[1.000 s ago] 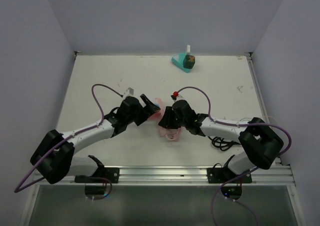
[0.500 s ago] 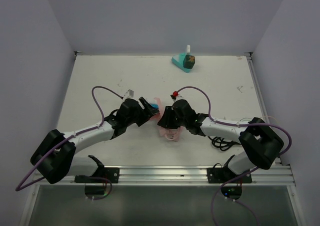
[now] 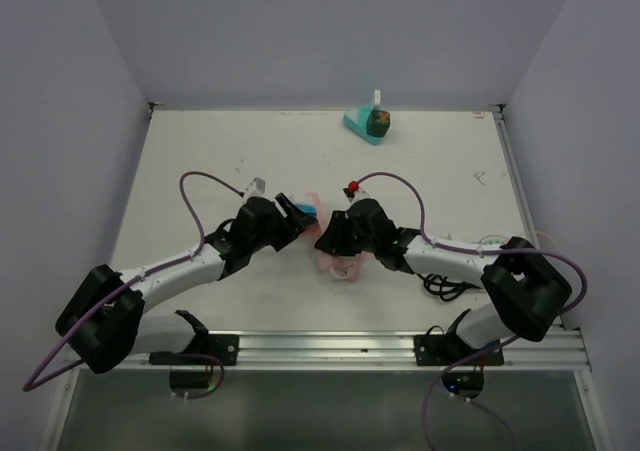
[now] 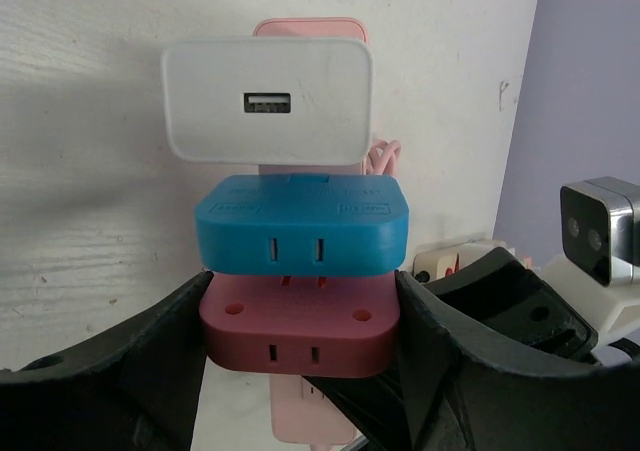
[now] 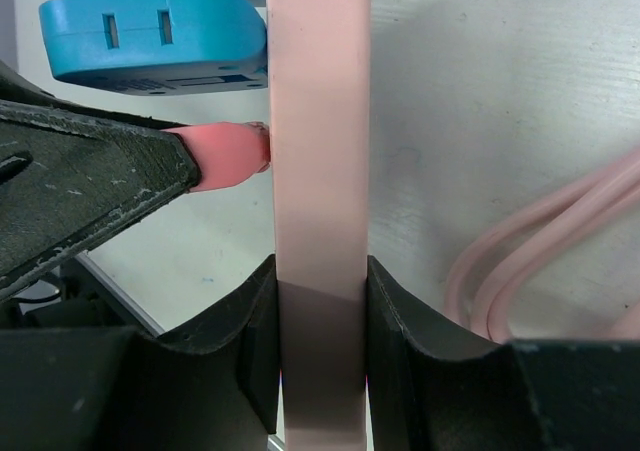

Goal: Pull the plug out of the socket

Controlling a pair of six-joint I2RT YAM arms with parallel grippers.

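Red plug (image 4: 300, 331), likely rigid and tightly seated, is pinched at its sides by left gripper (image 4: 302, 301). Pink power strip (image 5: 318, 121) is clamped by right gripper (image 5: 320, 281).

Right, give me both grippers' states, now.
Left gripper: closed on the red plug.
Right gripper: closed on the pink strip.

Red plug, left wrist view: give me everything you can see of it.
The red plug is a rounded matte plastic block with two slots on its outer face and two round holes on the side above. It is seated in the pink strip, next to the blue plug. The fingers of the left gripper sit against its two flanks.
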